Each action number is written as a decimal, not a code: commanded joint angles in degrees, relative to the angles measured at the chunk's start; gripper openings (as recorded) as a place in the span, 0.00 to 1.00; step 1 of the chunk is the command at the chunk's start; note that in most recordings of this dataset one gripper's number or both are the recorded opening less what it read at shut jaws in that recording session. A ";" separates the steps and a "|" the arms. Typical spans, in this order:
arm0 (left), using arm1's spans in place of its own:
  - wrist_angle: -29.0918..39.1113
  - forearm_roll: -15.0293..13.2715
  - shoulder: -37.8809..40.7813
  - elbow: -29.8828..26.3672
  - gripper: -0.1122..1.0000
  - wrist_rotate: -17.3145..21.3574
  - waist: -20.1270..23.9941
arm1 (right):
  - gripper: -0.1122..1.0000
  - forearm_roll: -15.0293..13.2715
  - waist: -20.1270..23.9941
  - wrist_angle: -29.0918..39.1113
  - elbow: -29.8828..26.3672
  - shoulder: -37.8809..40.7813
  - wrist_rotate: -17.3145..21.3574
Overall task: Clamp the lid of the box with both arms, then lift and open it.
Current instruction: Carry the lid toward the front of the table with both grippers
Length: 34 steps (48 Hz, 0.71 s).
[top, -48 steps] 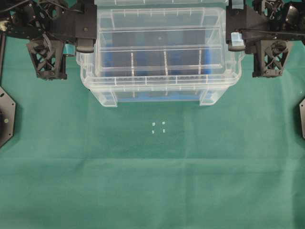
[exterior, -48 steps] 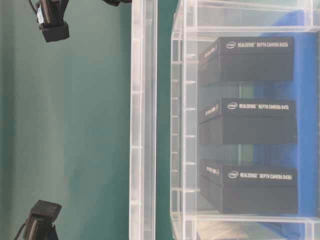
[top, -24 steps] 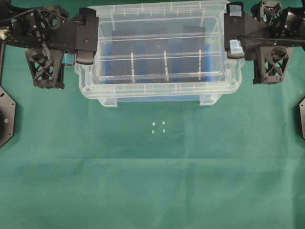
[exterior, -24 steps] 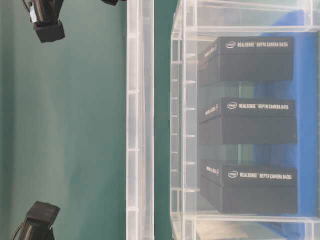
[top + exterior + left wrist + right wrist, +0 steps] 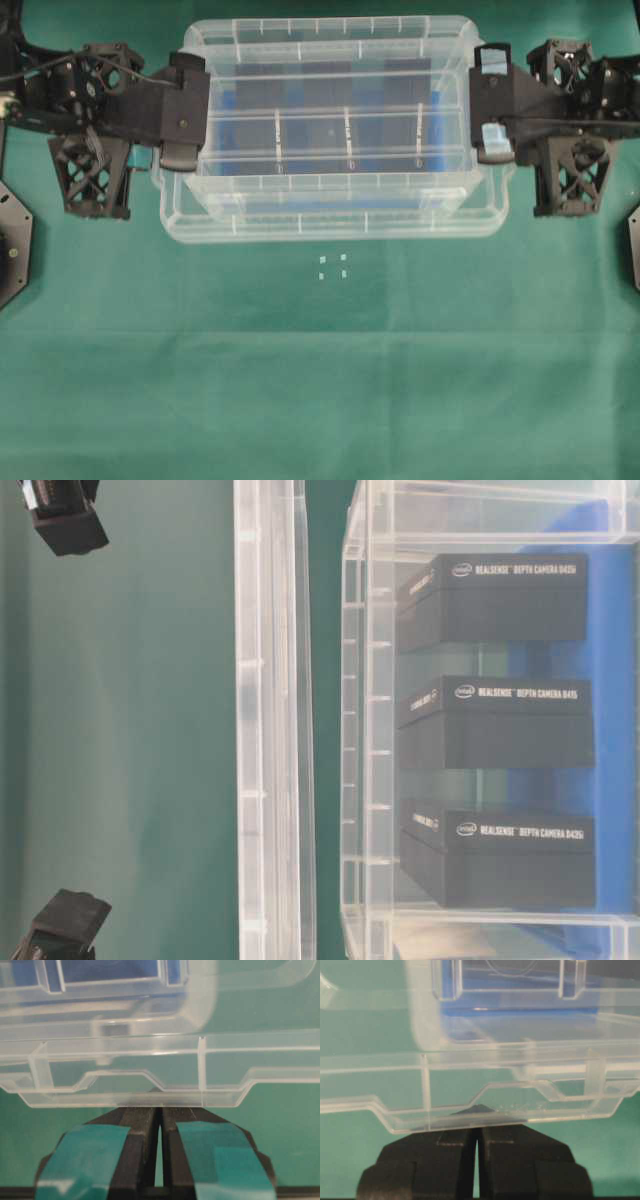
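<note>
Clear lid held above box at frame top-centre, L gripper & R gripper each pinching a lid end

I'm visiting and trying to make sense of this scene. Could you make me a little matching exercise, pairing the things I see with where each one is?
Things:
1. lid
2. box
3. black blocks
4. left gripper

Places or states:
A. standing inside the tub
B. sitting on the green cloth
C. closed on one short edge of the clear panel
D. held up clear of the tub, between two grippers

Pairs: 1-D, 2-B, 3-A, 4-C
</note>
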 commanded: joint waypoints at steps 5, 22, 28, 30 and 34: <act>-1.76 -0.26 -0.26 -3.08 0.10 -2.37 -4.39 | 0.09 -1.23 5.54 -1.49 -3.69 -0.09 4.57; -0.35 0.18 0.00 -3.16 0.10 -8.35 -10.90 | 0.09 -6.42 15.12 -0.09 -3.96 0.18 17.31; -0.35 0.18 0.09 -3.08 0.10 -10.81 -13.71 | 0.09 -8.17 18.63 0.44 -4.13 0.44 22.15; -0.35 0.26 0.09 -3.08 0.10 -11.51 -14.68 | 0.09 -8.70 19.86 0.53 -4.22 0.70 23.73; -0.35 0.62 0.18 -3.08 0.10 -13.10 -16.61 | 0.09 -9.93 22.32 0.97 -4.66 1.32 26.63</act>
